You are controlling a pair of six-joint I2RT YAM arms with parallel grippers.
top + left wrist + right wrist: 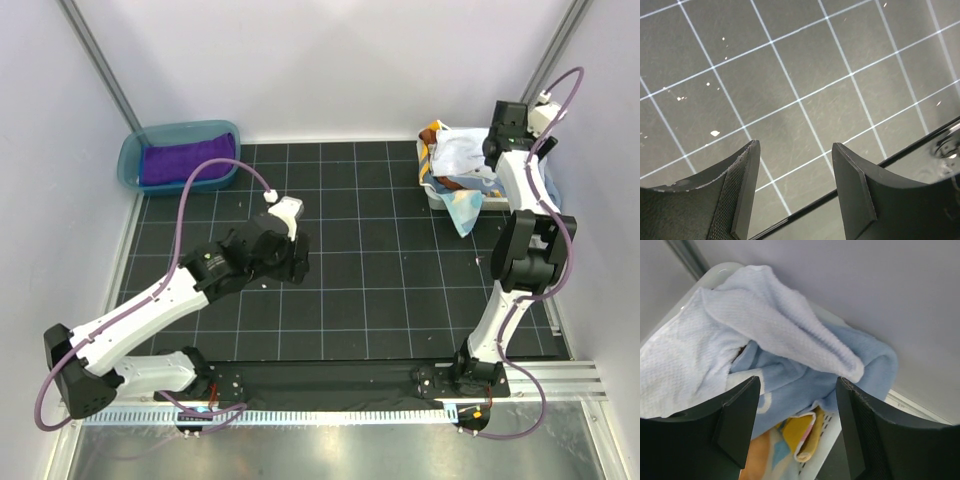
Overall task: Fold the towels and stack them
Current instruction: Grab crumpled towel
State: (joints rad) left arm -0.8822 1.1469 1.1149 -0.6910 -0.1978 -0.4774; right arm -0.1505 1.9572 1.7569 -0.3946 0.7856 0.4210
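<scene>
While the left gripper is idling apart, the right gripper is hovering apart over the white towel. Likely next: lowering, pinching.

Two white and black arms
Left arm and right arm: white links, black joints, purple cables, dark end effector fingers.

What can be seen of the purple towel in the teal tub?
The purple towel is a deep violet, soft-looking cloth with a faintly textured surface. It lies flat, apparently folded into a rectangle, on the floor of the translucent teal tub in the far left corner of the workspace. It covers most of the tub's floor. Nothing rests on it, and only the tub touches it.
</scene>
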